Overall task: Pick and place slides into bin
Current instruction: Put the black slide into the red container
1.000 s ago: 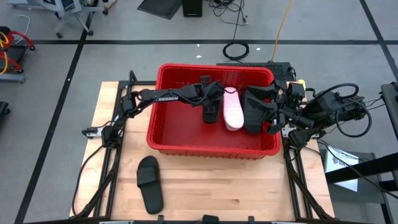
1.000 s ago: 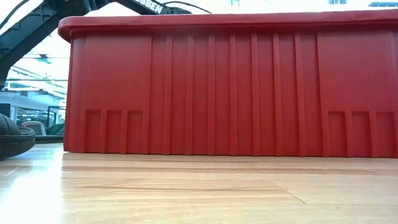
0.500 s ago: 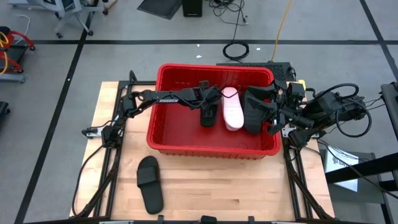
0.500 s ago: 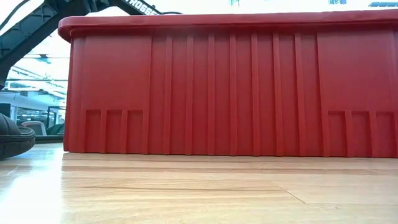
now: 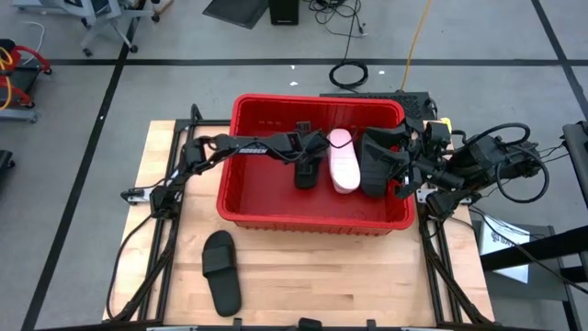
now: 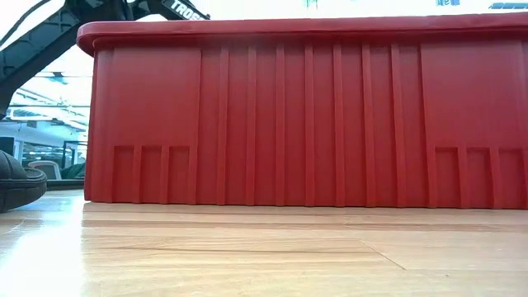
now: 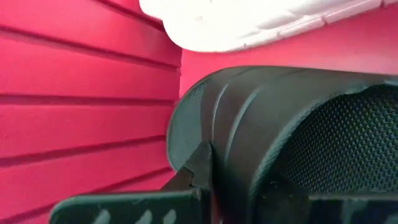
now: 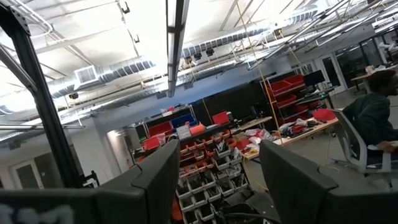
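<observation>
The red bin (image 5: pixel 241 198) stands in the middle of the table; the low view shows its near wall (image 6: pixel 305 124). Inside it lie a pale pink slide (image 5: pixel 343 161) and black slides (image 5: pixel 378 164) toward the right wall. My left gripper (image 5: pixel 308 150) reaches down into the bin and is shut on another black slide (image 5: pixel 305 173), close beside the pink slide (image 7: pixel 249 22). One more black slide (image 5: pixel 220 271) lies flat on the table in front of the bin. My right gripper (image 8: pixel 217 180) waits open, raised at the bin's right side. My left gripper pinches the black slide's edge (image 7: pixel 198 163) between its two fingers, coming slantwise from above and from the table's left. The slide hangs below the fingers inside the bin, roughly level rather than on end. Whether it touches the bin floor, I cannot tell.
The right arm (image 5: pixel 469 165) and its cables crowd the bin's right rim. Bare wooden table (image 5: pixel 349 276) lies in front of the bin. The toe of the loose black slide (image 6: pixel 15 181) shows at the low view's left edge.
My left gripper has gone down deeper into the bin with the black slide, still shut on it; the slide now sits lower, beside the pink slide. The right arm has kept still.
</observation>
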